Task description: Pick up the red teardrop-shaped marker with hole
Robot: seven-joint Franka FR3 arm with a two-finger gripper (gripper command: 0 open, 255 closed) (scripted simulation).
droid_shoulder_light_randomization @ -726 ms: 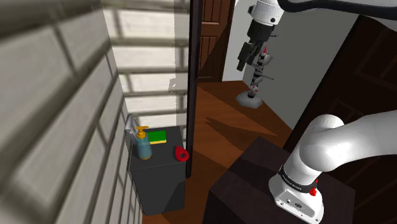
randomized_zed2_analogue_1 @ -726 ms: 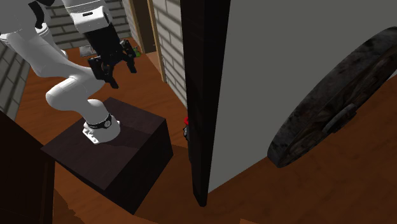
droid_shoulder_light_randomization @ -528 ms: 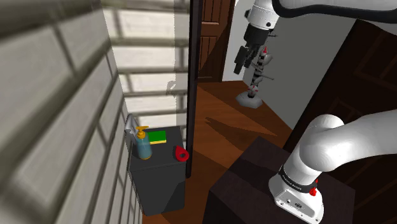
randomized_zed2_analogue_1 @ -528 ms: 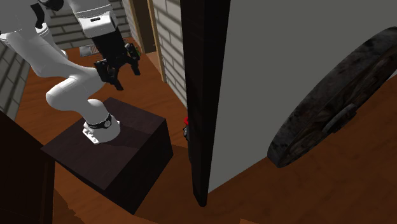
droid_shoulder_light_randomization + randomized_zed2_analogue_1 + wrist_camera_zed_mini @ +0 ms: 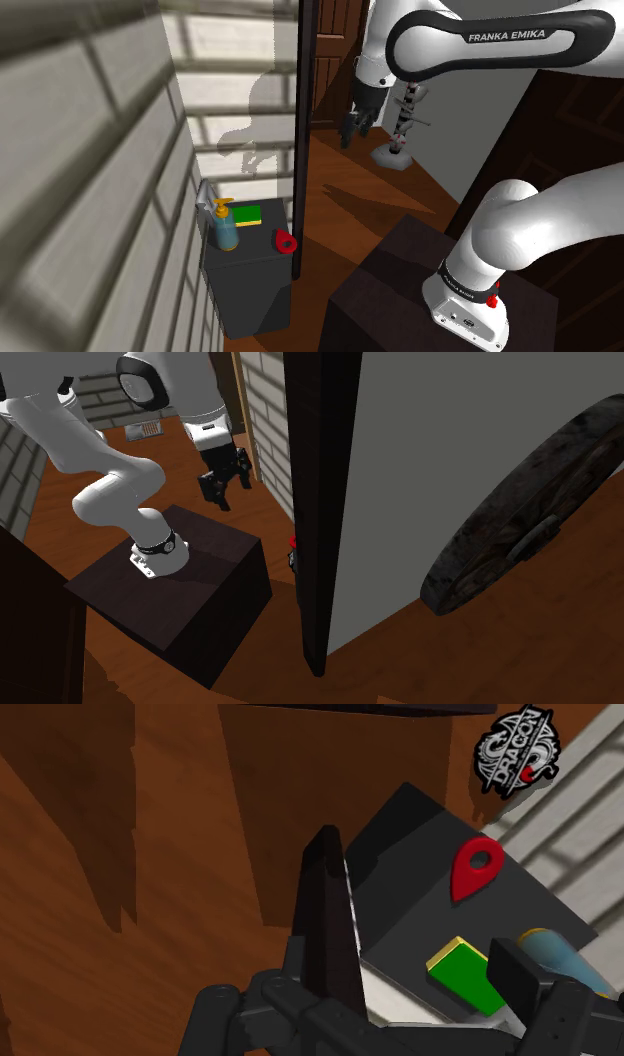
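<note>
The red teardrop-shaped marker with a hole [image 5: 286, 240] lies flat at the near edge of a small dark cabinet [image 5: 250, 285], against the dark post. In the wrist view the marker [image 5: 475, 869] lies on the cabinet top [image 5: 415, 829], ahead of the fingers and apart from them. My gripper [image 5: 352, 126] hangs high in the air, well above the marker and toward the shoulder view's right of it, open and holding nothing. Its fingers [image 5: 325, 919] stand wide apart. A sliver of the marker [image 5: 292, 540] peeks out beside the post in the second exterior view, below the gripper [image 5: 222, 490].
A blue soap bottle [image 5: 225, 228] and a green block [image 5: 247, 213] share the cabinet top. A tall dark post [image 5: 303, 130] rises right beside the marker. A brick wall [image 5: 100, 160] bounds the cabinet's far side. A small statue [image 5: 400, 130] stands on the wood floor.
The arm has swung down and toward the shoulder view's left, bringing the gripper lower and nearer the post. The marker has not moved.
</note>
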